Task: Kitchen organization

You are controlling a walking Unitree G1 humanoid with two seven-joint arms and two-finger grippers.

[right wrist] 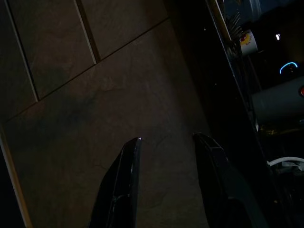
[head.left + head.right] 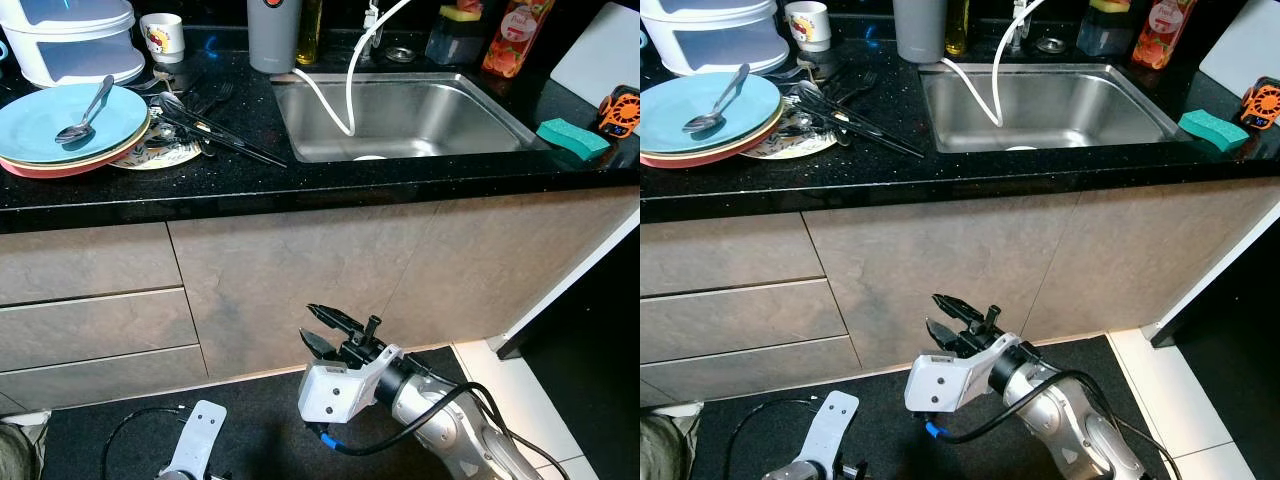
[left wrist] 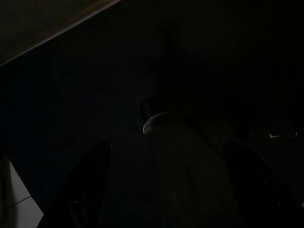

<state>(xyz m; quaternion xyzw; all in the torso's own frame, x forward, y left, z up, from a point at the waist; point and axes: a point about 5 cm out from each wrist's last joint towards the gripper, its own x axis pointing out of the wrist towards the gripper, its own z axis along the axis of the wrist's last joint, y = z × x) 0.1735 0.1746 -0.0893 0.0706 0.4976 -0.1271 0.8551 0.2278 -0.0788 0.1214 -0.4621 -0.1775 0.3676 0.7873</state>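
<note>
Black speckled stone tops the kitchen table (image 2: 300,185), with grey-brown cabinet fronts (image 2: 300,290) and drawers below it and dark floor at its foot. At about ten o'clock on the table a stack of plates (image 2: 70,130) sits with a light blue one on top, and a spoon (image 2: 85,110) lies in that top plate, bowl toward the near edge. Just beside the stack, toward three o'clock, a patterned plate (image 2: 165,152) pokes out from under it, and dark forks and utensils (image 2: 215,128) lie fanned across the stone, touching it. Behind the plates, at eleven o'clock, stand a white lidded container (image 2: 75,40) and a small white mug (image 2: 162,36). A grey cylinder (image 2: 274,35) stands at twelve o'clock at the sink's back corner. The steel sink (image 2: 400,115) fills the one o'clock area, a white hose (image 2: 345,85) looping down into it. A red bottle (image 2: 515,35) stands behind the sink, and a green sponge (image 2: 572,137) rests on the table at three o'clock, near an orange and black object (image 2: 620,108).

Low in front of the cabinet, at six o'clock, the right end effector (image 2: 325,332) points up toward the cabinet front with its two black fingers (image 1: 124,185) apart and nothing between them. The left end effector (image 3: 166,185) hangs near the floor at seven o'clock; its dark wrist view shows the fingers spread apart.
</note>
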